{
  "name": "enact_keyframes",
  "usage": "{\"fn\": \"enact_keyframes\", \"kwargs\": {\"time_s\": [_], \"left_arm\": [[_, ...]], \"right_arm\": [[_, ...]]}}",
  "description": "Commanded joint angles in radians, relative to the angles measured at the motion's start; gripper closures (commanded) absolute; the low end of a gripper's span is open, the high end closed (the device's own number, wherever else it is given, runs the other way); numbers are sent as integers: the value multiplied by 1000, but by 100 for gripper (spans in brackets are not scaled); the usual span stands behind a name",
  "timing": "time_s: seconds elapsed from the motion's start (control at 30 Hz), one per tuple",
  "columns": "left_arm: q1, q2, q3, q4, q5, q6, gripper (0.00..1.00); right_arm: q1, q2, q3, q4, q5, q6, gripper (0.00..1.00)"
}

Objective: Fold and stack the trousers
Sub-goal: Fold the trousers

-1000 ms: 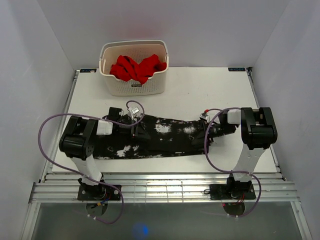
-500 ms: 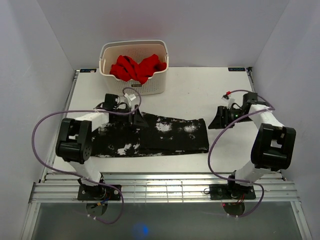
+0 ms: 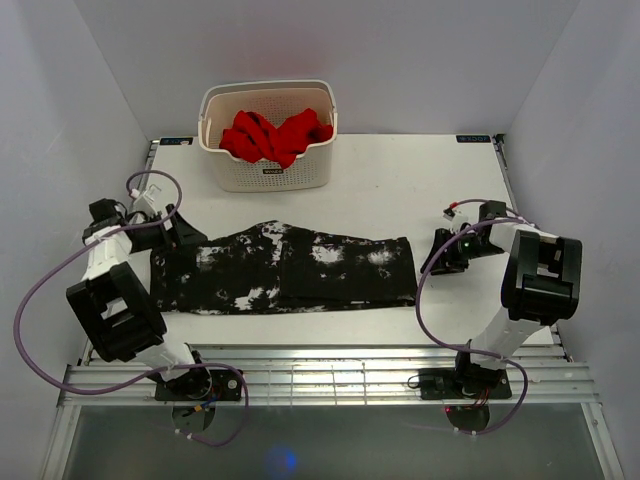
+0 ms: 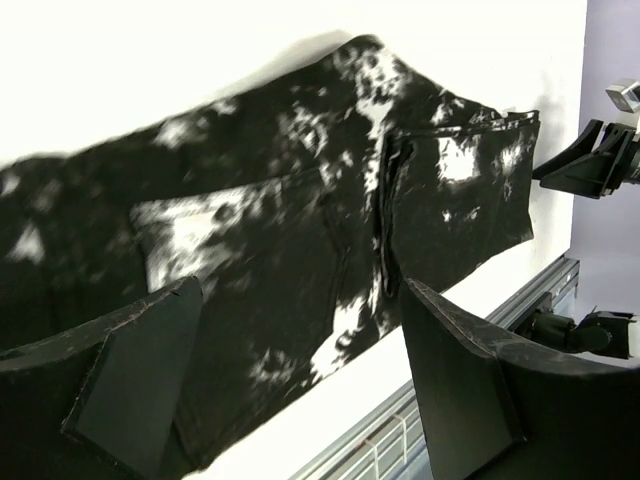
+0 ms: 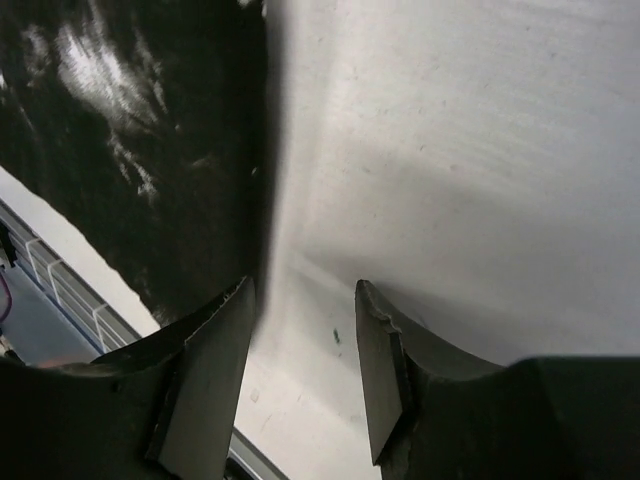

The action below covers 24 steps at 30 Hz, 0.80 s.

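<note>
Table [image 3: 400, 190]: white top that fills the middle of the overhead view; both arm bases stand at its lower edge.
Trousers [image 3: 290, 270]: black fabric with white speckles, laid flat as a long band across the centre of the frame, from left of centre to right of centre. The left wrist view shows the cloth [image 4: 300, 200] with a seam running down its middle. The right wrist view shows its end [image 5: 150, 130] in the upper left of that frame.
Basket [image 3: 268, 172]: cream, perforated, at the upper centre of the table, well apart from the trousers.
Red garment [image 3: 275, 135]: crumpled inside the basket.
Left gripper [image 3: 176, 237]: at centre left, over the left end of the trousers. Its fingers stand wide apart [image 4: 300, 300] and nothing is clamped between them. They do not touch the cloth.
Right gripper [image 3: 441, 256]: at centre right, just beside the right end of the trousers. Its fingers stand apart [image 5: 303, 290] over bare table and hold nothing; the left-hand finger is at the fabric's edge.
</note>
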Motion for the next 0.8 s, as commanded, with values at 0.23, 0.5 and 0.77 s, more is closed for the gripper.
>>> {"fn": "enact_keyframes", "kwargs": {"time_s": [0.23, 0.5, 0.77], "left_arm": [[177, 43, 19, -184, 39, 202, 9], [305, 108, 26, -200, 28, 244, 11], [311, 48, -52, -169, -32, 341, 18]], "right_arm": [[113, 118, -16, 161, -40, 55, 47], [93, 83, 3, 86, -31, -3, 92], [-102, -133, 211, -182, 151, -123, 92]]}}
